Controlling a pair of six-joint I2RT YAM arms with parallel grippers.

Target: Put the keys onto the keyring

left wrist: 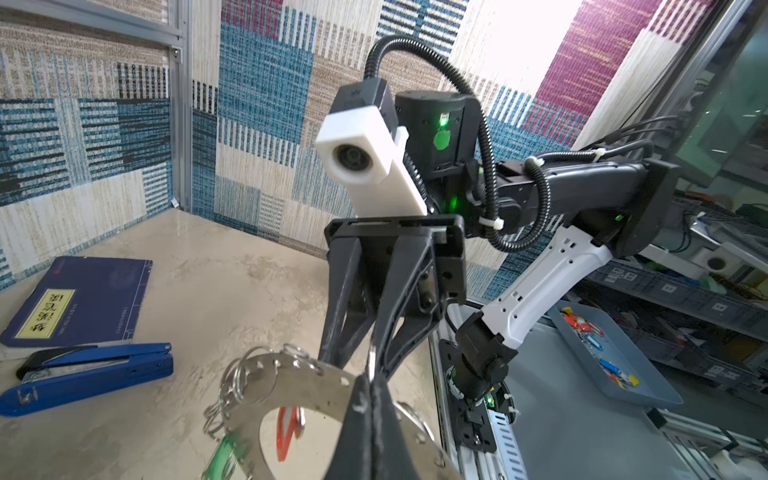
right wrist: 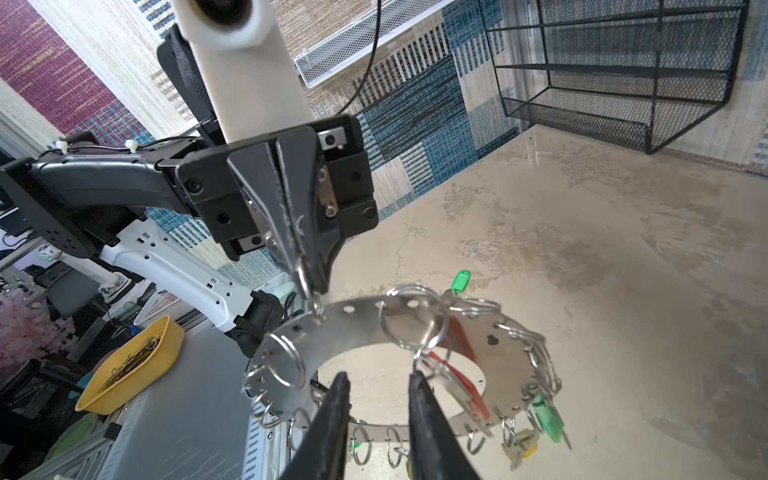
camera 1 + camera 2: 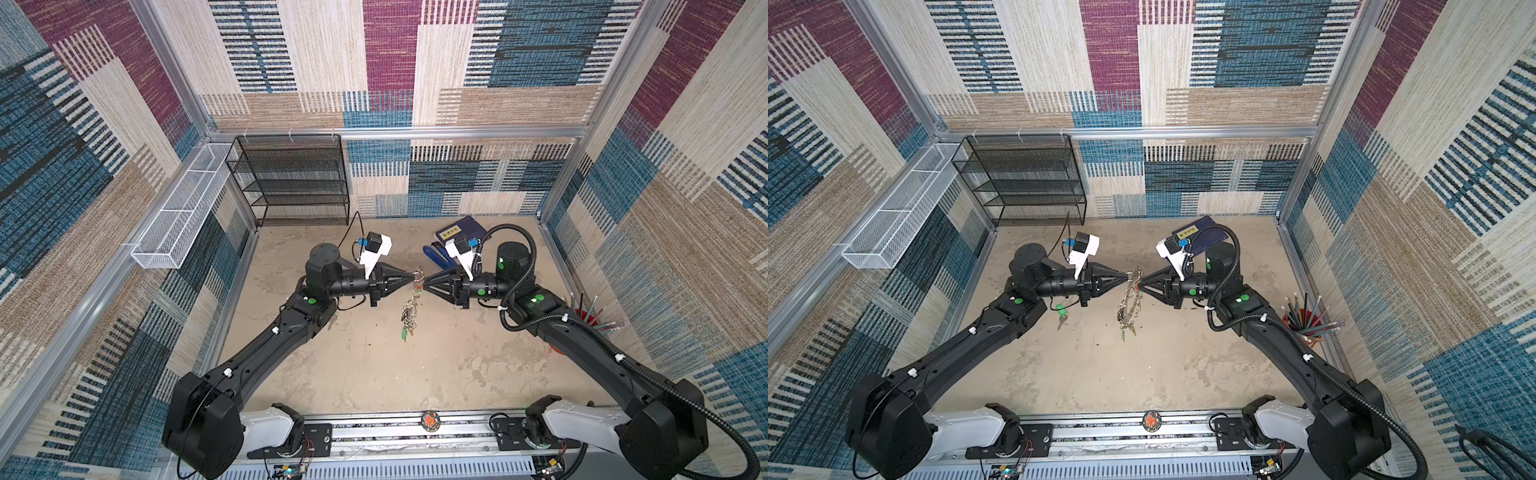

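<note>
The keyring (image 3: 411,309) (image 3: 1128,305) is a flat grey metal disc rimmed with split rings and green, red and yellow tags. It hangs above the table between both arms. My left gripper (image 3: 415,274) (image 3: 1128,275) (image 1: 370,380) (image 2: 306,276) is shut on a small split ring at the disc's upper rim (image 2: 340,320). My right gripper (image 3: 423,285) (image 3: 1139,285) (image 2: 380,377) stands open just in front of the disc (image 1: 309,388), with nothing between its fingers. A large split ring (image 2: 415,328) hangs close to one finger. One key with a green tag (image 3: 1061,310) (image 2: 460,281) lies on the table under the left arm.
A blue stapler (image 3: 434,254) (image 1: 87,370) and a dark blue notebook (image 3: 462,228) (image 1: 83,297) lie at the back right. A black mesh shelf (image 3: 293,178) stands at the back left, with a white wire basket (image 3: 183,208) on the left wall. A red pencil cup (image 3: 1304,324) stands at the right edge.
</note>
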